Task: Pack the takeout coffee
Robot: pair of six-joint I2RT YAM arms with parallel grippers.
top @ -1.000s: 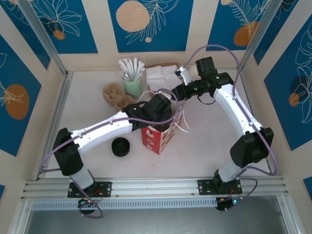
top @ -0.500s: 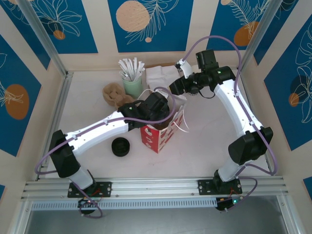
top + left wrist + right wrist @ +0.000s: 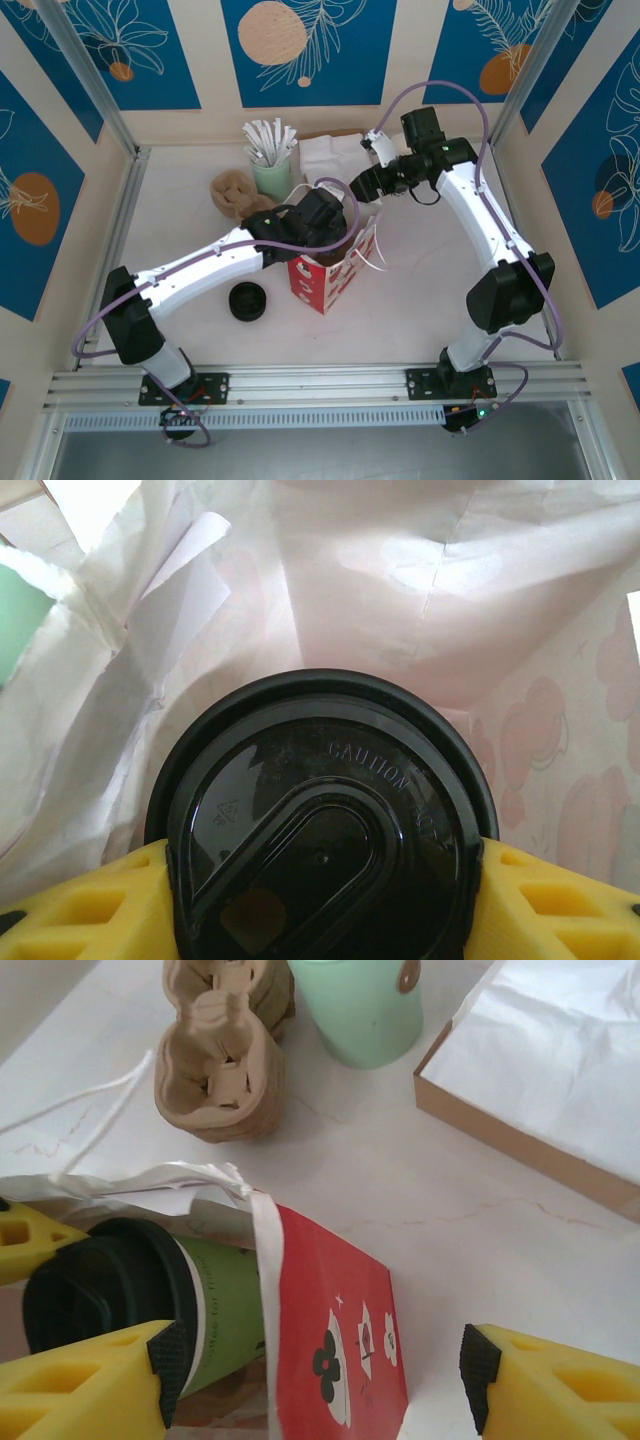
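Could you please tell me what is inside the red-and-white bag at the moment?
The takeout coffee, black lid showing, is inside the bag, gripped by the left gripper. The cup's base and the bag's floor are hidden.

"CAUTION" embossed on takeout coffee lid (image 3: 322, 852)

The pale, faintly veined table (image 3: 430, 290) carries several things. A red-and-white paper bag (image 3: 335, 1350) stands on it directly under the right gripper (image 3: 318, 1365), in line with the gap between its fingers. Ahead of that gripper and to its left lies a stack of brown pulp cup carriers (image 3: 222, 1060). A mint-green cup (image 3: 365, 1005) stands straight ahead, just beside the carriers. A brown box of white napkins (image 3: 540, 1070) sits ahead to the right. A low black stack of lids (image 3: 247, 301) sits behind the left gripper (image 3: 335, 238), beside that arm's forearm.
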